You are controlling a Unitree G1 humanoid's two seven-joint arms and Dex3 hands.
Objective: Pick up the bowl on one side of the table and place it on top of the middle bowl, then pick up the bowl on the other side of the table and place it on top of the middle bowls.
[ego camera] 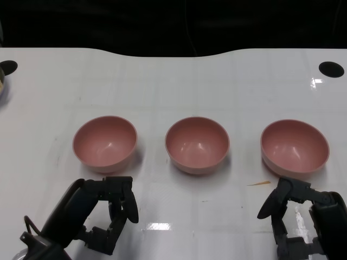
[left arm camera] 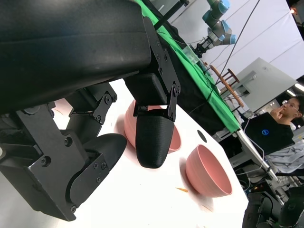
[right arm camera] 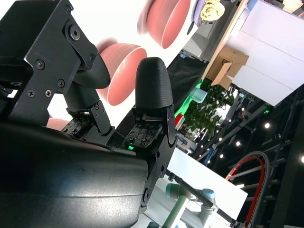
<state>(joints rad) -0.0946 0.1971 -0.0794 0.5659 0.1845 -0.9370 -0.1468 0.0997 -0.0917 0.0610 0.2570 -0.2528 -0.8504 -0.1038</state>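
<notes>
Fingers: left hand [ego camera: 105, 214] and right hand [ego camera: 301, 219] both closed, holding nothing, near edge. 3 pink bowls in a row: left bowl [ego camera: 104, 143], middle bowl [ego camera: 197, 144], right bowl [ego camera: 294, 147], unstacked on table [ego camera: 173, 81].

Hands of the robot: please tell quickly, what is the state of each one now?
Left hand: closed, holding nothing, near the left bowl.
Right hand: closed, holding nothing, near the right bowl.

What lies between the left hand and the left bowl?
Nothing: in the head view only bare white table separates the left hand from the left bowl.
</notes>
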